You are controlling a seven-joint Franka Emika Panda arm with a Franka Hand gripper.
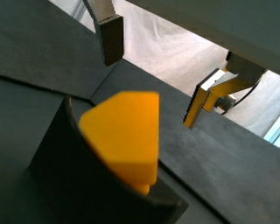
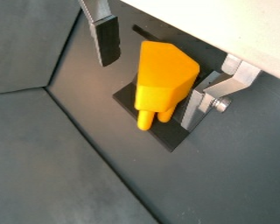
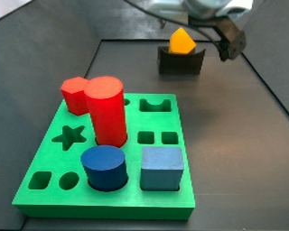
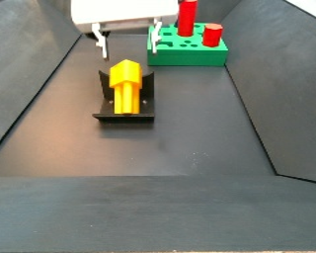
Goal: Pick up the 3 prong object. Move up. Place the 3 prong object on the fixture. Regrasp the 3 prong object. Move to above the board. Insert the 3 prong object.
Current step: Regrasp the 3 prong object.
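- The small orange-yellow plastic 3 prong object (image 2: 164, 79) is seen resting in the small dark grey fixture (image 4: 123, 111), at left centre of a side view and at upper centre of the other side picture (image 3: 182, 41).
- The claw (image 2: 154, 74) is seen spread wide above the object. One silver finger (image 2: 105, 35) stands clear on one side. The other finger (image 2: 201, 101) also stands clear of the object.
- Nothing is held by the claw; the object is judged to be carried by the fixture alone.
- Short prongs are seen at the lower end of the object in a wrist view, pointing away from the claw body.
- The step in hand is judged to be the regrasp, with placing on the fixture done.
- For a good regrasp, the fingers should be centred about the object so both pads meet flat faces together; a one-sided touch could tip it in the notch.
- The grip should be taken on the wide body, with the prongs left free for insertion.
- The lift should be straight up, so the fixture is not dragged along the dark surface (image 4: 188, 148).
- The large flat bright green board (image 3: 62, 180), bearing red cylinders (image 3: 105, 108) and blue pieces (image 3: 162, 167), fills the lower left of a side view, well apart from the fixture.
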